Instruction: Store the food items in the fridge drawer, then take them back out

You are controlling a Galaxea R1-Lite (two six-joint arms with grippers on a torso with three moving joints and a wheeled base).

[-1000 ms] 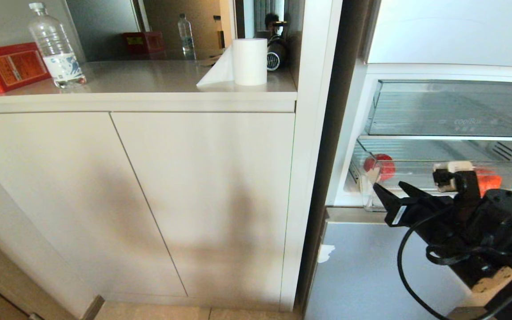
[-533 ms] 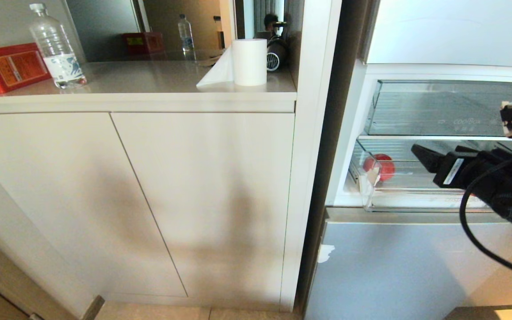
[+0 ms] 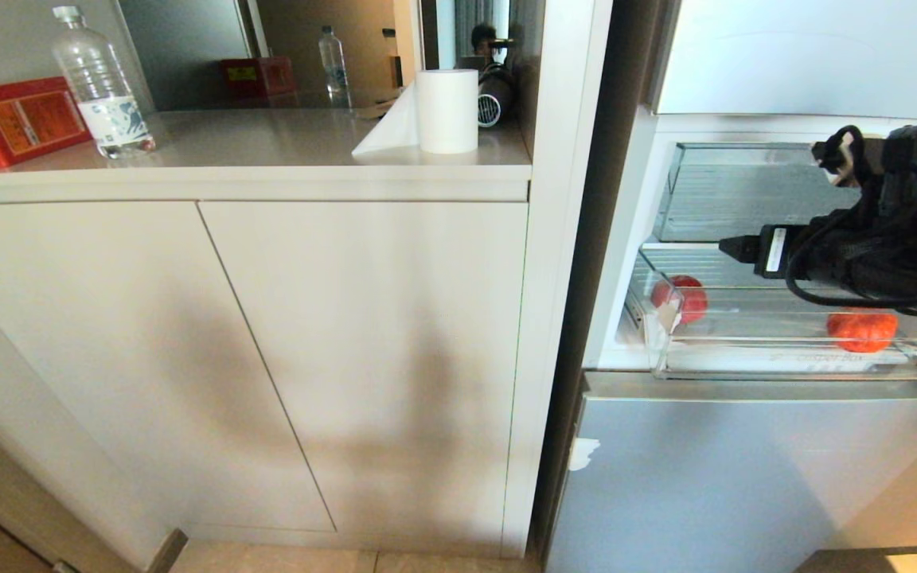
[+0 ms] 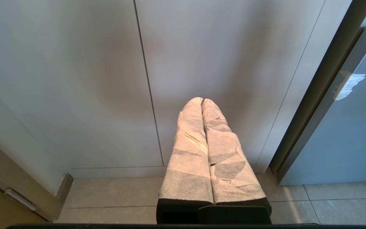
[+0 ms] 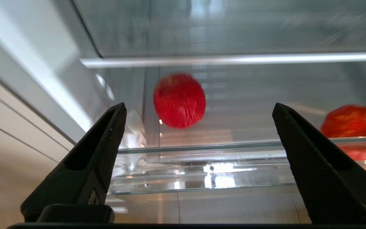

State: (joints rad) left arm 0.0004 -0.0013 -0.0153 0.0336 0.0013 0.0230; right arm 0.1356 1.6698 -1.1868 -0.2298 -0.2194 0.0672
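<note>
Fridge stands open beside a pale cabinet. On the cabinet top: paper roll, water bottle, red box.

Fridge drawer, clear and shallow, is pulled out at the bottom of the open compartment, directly below the right gripper. A taller clear drawer sits behind and above that gripper.

Right gripper is level in front of the fridge, over the drawer; its two black fingers are spread wide, nothing between them, touching nothing.

Left gripper hangs low in front of the cabinet doors, pointing toward them; its padded white fingers are pressed together, empty.

Two red food items lie in the drawer, well apart: one ahead of and below the right gripper's tips, near the drawer's left end; the other under the gripper's body, near the front lip.
</note>
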